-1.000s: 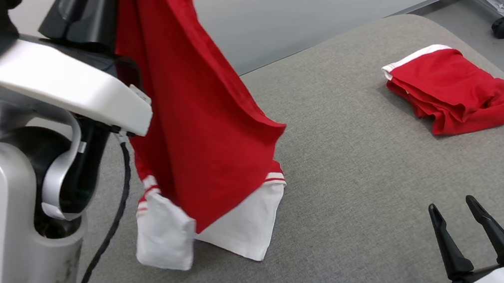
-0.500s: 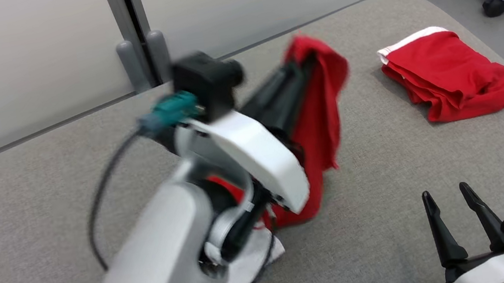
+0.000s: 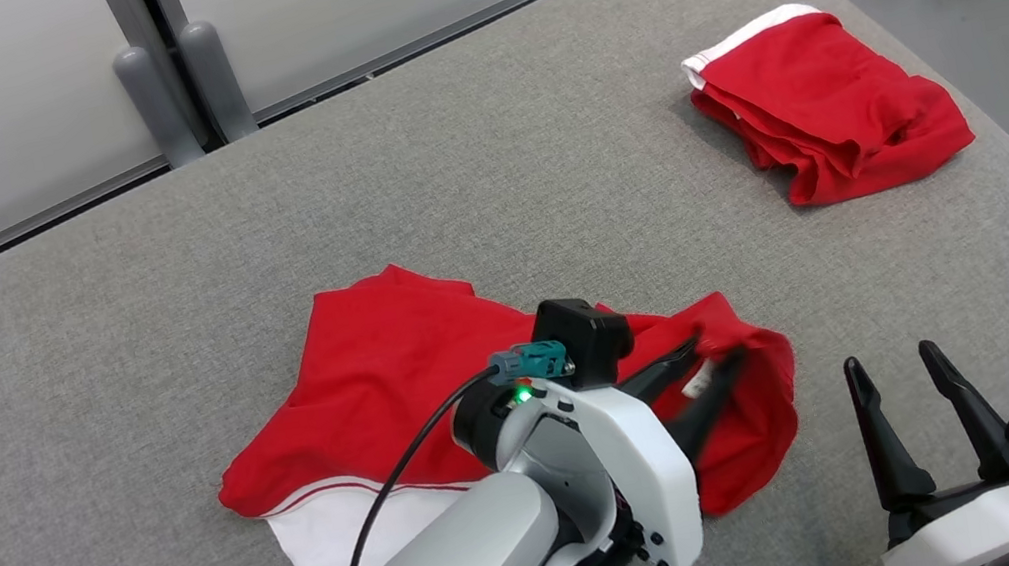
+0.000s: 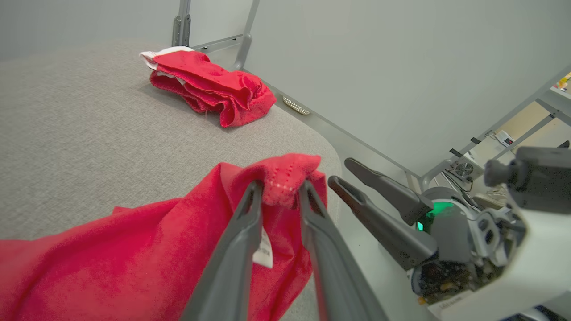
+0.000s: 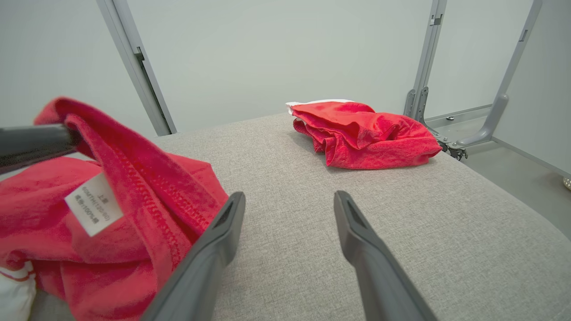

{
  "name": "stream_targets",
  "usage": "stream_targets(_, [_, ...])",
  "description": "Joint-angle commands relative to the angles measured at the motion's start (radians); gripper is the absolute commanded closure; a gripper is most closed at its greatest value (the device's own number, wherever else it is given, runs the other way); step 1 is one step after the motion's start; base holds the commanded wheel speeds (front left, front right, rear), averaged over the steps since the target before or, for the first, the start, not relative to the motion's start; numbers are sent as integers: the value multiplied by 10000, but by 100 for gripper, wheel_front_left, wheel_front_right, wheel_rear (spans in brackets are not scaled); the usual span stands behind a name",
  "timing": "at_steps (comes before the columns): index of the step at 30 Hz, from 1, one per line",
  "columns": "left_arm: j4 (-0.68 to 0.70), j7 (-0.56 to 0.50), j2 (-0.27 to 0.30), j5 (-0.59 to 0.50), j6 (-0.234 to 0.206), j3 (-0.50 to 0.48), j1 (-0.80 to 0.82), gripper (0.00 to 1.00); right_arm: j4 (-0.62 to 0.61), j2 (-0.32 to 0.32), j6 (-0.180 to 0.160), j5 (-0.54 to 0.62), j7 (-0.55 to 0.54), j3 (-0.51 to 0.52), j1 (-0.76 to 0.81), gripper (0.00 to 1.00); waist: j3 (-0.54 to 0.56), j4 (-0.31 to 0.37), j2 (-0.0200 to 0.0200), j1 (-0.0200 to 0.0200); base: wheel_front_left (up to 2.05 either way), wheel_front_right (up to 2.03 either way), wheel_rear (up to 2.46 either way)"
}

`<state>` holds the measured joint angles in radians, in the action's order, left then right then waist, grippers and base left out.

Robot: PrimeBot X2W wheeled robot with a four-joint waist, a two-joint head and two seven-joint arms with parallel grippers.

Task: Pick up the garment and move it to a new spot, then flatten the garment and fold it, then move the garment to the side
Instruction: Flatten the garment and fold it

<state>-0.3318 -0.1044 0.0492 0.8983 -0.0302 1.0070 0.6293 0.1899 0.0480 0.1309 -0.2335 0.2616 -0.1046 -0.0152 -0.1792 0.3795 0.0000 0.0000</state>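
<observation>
The red garment [image 3: 395, 361] lies crumpled near the middle of the padded table [image 3: 115, 314], whose grey cover has a coarse woven look. It is soft knit cloth, spread in a rough fan. A white band edged with a thin red stripe [image 3: 332, 538] sits at its near-left corner. The left gripper [image 4: 281, 187] has its long dark fingers parting, letting go of a bunched, stitched fold at the garment's right end, a little off the table. A small white label [image 5: 93, 203] hangs just under that fold. The right gripper [image 5: 289, 198] hovers beside it with fingers spread wide, holding nothing. A second red garment [image 3: 826, 105] is well apart at the far right corner – a loosely folded bundle with a white edge.
</observation>
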Motion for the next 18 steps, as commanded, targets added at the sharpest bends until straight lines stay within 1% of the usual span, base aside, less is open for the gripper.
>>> stream_targets(1, [22,123,43,361,93,151,123,0,-3,50,-3,-42,47,75,-29,0,-8,-3,0,0,0,0,0])
stream_targets(4, [277,236,33,1082,297,407,-83,0,2,50,-3,-15,48,198,107,0,77,-108,0,0,0,0,0])
stream_targets(6, [456,309,57,1295,344,381,-282,0,14,51,-3,37,48,272,185,0,206,-200,0,0,0,0,0])
stream_targets(7, [570,362,198,1411,334,300,-478,0,28,50,-3,64,48,301,224,0,311,-234,0,0,0,0,0])
stream_targets(9, [896,585,747,1509,118,52,-900,0,29,51,-3,169,47,361,318,0,537,-281,0,0,0,0,0])
stream_targets(10, [896,585,747,1509,118,52,-900,0,29,51,-3,169,47,361,318,0,537,-281,0,0,0,0,0])
stream_targets(12, [1315,1116,1332,1767,-360,-519,-1611,0,25,51,-3,260,47,445,441,0,769,-308,0,0,0,0,0])
stream_targets(15, [1729,1949,2305,2058,-1329,-1426,-2882,0,-39,53,-3,375,48,620,668,0,1044,-404,0,0,0,0,0])
stream_targets(18, [1765,2561,3130,2303,-2199,-2121,-4093,0,-116,50,-3,458,48,747,866,0,1212,-535,0,0,0,0,0])
